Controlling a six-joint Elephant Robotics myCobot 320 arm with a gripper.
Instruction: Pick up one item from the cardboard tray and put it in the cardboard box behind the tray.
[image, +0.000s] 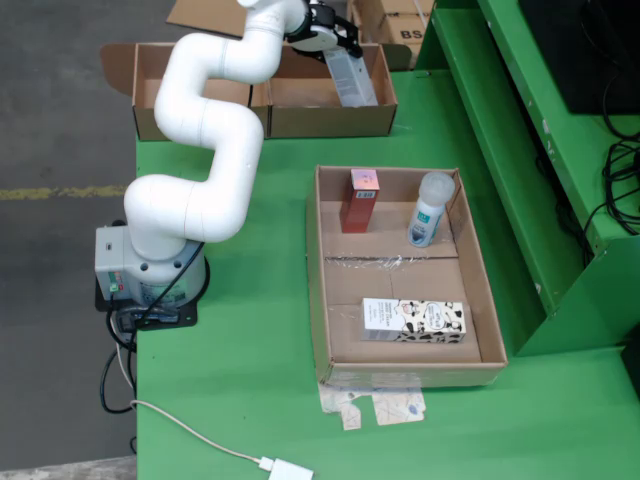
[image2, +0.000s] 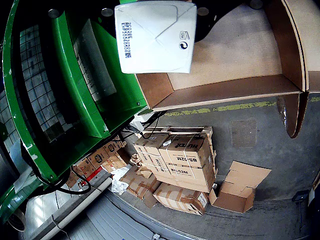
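Observation:
My gripper (image: 338, 48) is at the top of the still view, shut on a pale carton (image: 352, 80) that hangs tilted over the cardboard box (image: 330, 121) behind the tray. In the gripper view the carton's white end (image2: 155, 35) fills the top, with the box's inner wall (image2: 225, 92) beside it; the fingers are hidden there. The cardboard tray (image: 320, 300) holds a red box (image: 359, 200) and a white bottle (image: 430, 208) in its far half. A cow-patterned carton (image: 414, 320) lies in its near half.
A second open box (image: 190, 95) adjoins the first on the left. The arm's base (image: 150, 265) stands at the table's left edge. A green shelf frame (image: 520, 150) runs along the right. A white cable and plug (image: 285, 468) and paper scraps (image: 385, 405) lie in front.

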